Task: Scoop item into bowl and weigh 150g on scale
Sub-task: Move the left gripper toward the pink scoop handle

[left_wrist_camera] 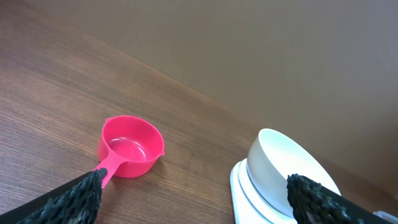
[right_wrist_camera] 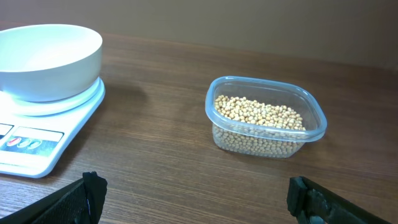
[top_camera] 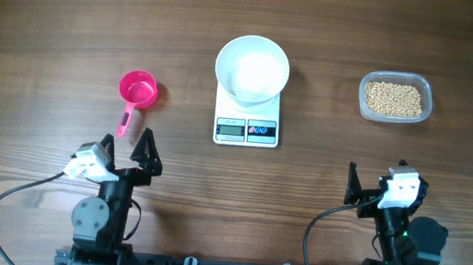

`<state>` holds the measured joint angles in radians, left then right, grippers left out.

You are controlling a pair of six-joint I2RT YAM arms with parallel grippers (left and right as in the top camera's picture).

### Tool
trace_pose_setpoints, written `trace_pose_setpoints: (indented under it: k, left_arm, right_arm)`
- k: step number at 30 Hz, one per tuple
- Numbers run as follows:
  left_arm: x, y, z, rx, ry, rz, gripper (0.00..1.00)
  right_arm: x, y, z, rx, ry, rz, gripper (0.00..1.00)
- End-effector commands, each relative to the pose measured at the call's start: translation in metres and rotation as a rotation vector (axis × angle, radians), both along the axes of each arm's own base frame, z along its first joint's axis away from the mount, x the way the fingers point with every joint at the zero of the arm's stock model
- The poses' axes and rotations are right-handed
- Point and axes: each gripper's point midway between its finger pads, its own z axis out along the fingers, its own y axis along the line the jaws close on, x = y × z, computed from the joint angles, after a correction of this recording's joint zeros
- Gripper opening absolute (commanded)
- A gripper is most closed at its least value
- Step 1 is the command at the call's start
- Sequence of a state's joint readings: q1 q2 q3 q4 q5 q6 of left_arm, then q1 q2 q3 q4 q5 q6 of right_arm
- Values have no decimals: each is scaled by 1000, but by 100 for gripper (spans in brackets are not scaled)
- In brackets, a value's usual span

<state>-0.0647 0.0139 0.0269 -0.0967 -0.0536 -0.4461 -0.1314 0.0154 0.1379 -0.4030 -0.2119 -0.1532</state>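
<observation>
Nearest the robot, the left gripper [top_camera: 125,144] hangs to the left of the small flat white digital kitchen scale [top_camera: 246,132] and closer in than it, jaws spread wide with nothing between them. The right gripper [top_camera: 377,169] sits to the scale's right, equally close in, also spread wide and holding nothing. Next out, left of the scale and well apart from it, lies a pink plastic measuring scoop [top_camera: 140,88] on the brown wooden table [top_camera: 56,31], cup up, with its handle pointing back toward the left gripper. That makes taking up the scoop the likely step in hand, since no beans have been moved yet. To do it well, the left gripper should come down over the middle of the handle with its jaws set across it, not along it. It should close firmly and lift with the cup kept level. On the scale's platform, behind the display, stands the round glossy white bowl [top_camera: 252,67], which looks empty. The display is too small to read, so zeroing it with the bowl in place seems wise before any pour. Right of the scale, well apart, the small round beige beans [top_camera: 394,98] fill a clear rectangular plastic tub [top_camera: 363,96]. Because the tub looks light, the right gripper could steady it during scooping.
</observation>
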Motion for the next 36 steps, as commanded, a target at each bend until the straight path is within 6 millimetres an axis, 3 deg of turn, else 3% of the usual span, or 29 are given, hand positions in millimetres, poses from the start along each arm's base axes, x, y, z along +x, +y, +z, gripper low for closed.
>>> trace_pose_setpoints:
  k: [1,28,30,36]
  left_arm:
    - [0,-3,-2,22,-5,-15,100]
    - [0,-8,-2,25,-1,-48,100]
    - [-3,-17,5,69,3,-102,100]
    - [-10,-10,32,134,188,-83,100]
  right_arm:
    - [0,-1,1,9,-7,-13,100]
    - [0,-1,1,9,-7,-13,100]
    - [0,-1,1,9,-7,-13,100]
    - [0,-1,1,9,-7,-13,100]
